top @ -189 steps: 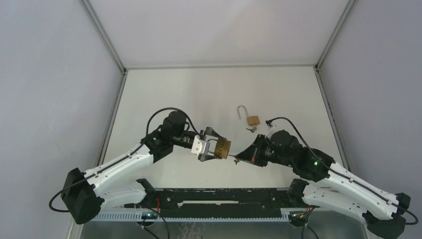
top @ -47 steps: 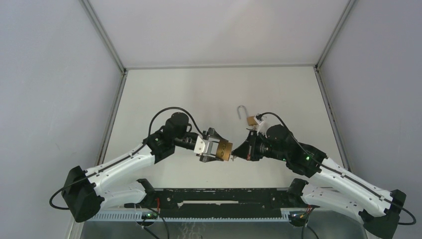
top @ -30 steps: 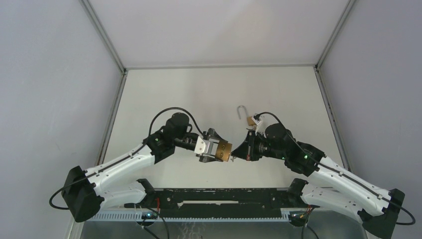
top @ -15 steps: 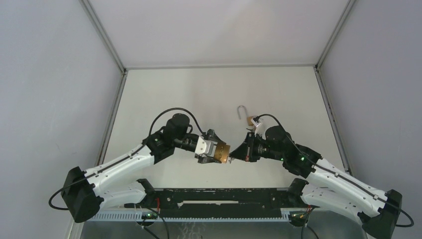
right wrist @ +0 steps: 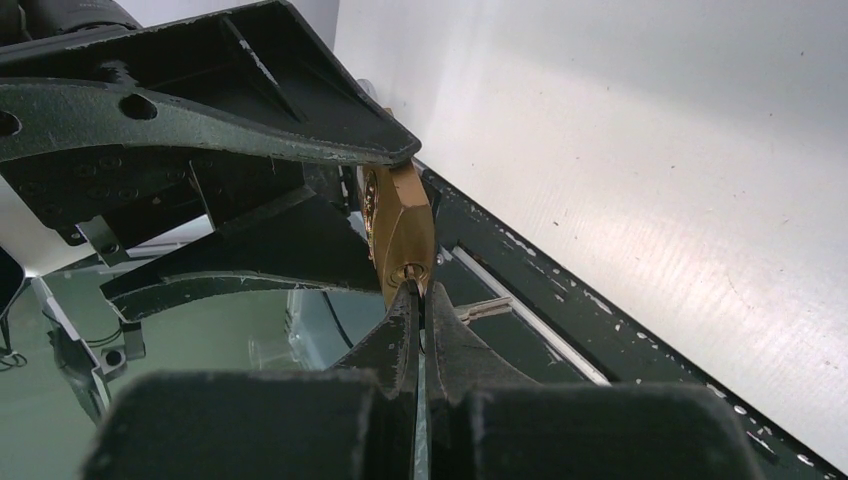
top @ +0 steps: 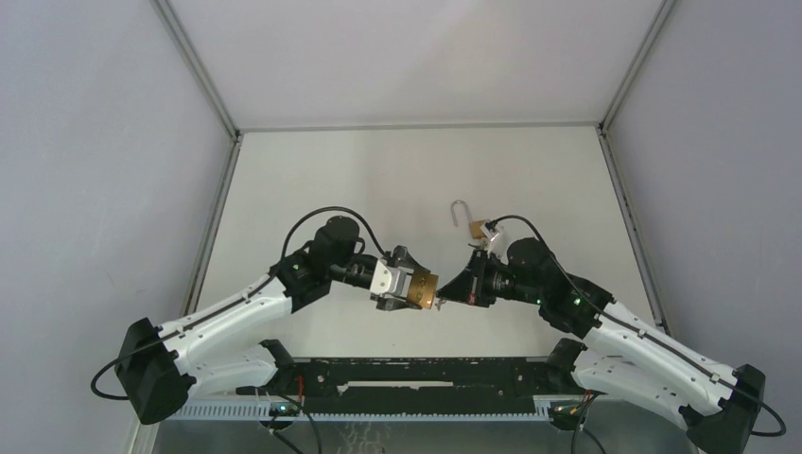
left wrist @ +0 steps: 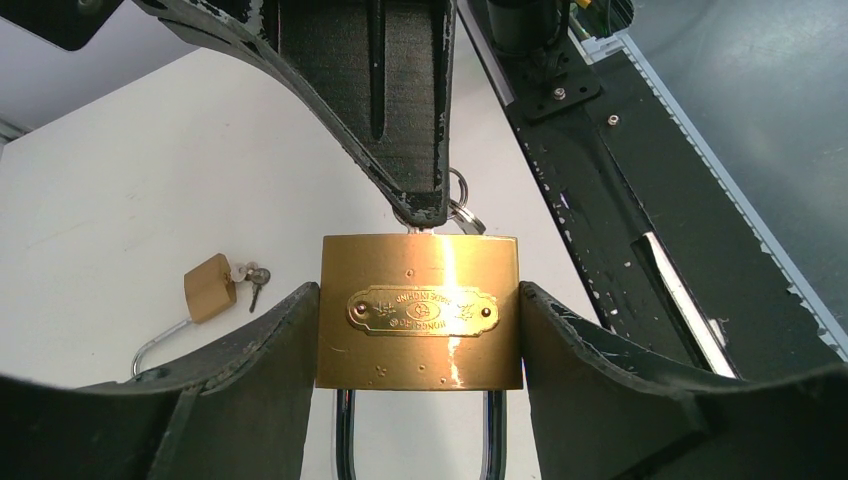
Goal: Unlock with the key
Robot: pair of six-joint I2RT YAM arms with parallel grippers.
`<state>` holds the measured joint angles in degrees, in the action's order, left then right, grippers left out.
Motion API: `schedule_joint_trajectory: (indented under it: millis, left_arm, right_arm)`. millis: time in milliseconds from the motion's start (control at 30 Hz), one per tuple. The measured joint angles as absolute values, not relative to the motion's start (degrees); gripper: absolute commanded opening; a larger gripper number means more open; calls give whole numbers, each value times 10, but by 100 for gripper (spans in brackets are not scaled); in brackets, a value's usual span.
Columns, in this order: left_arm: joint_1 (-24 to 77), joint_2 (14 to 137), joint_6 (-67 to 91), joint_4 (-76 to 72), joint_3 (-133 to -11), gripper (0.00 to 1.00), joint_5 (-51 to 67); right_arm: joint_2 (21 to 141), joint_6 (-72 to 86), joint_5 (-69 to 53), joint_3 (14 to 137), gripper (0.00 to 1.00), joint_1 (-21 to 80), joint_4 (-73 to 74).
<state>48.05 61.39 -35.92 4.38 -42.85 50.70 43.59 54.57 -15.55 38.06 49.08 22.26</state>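
Note:
A large brass padlock hangs above the table, with my left gripper shut on its two sides. In the left wrist view the padlock sits between my fingers, its steel shackle pointing toward the bottom of the picture. My right gripper is shut on the key, a thin blade between its fingertips. The key's tip meets the keyhole in the padlock's bottom face. How deep it sits is hidden. A key ring shows behind the right fingertip.
A small brass padlock with an open shackle and small keys lies on the white table just beyond my right wrist. The black base rail runs along the near edge. Grey walls enclose the table.
My right gripper has closed the gap to the large padlock and now has the key at its keyhole. In the last second both arms shifted only slightly.

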Motion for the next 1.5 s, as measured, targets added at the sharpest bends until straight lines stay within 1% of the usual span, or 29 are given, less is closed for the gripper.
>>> schedule_joint_trajectory:
  millis: [167, 467, 633, 933, 1500]
  left_arm:
    - [483, 614, -363, 44, -429, 0, 502]
    - [484, 614, -376, 40, -429, 0, 488]
    - [484, 613, -381, 36, -429, 0, 484]
    - [484, 613, -390, 33, -429, 0, 476]
    - [485, 597, -397, 58, -429, 0, 473]
  right_arm:
    - [443, 539, -150, 396, 0, 491, 244]
    - [469, 421, -100, 447, 0, 511, 289]
    - [474, 400, -98, 456, 0, 509, 295]
    - [489, 470, -174, 456, 0, 454, 299]
    - [512, 577, -242, 456, 0, 427, 303]
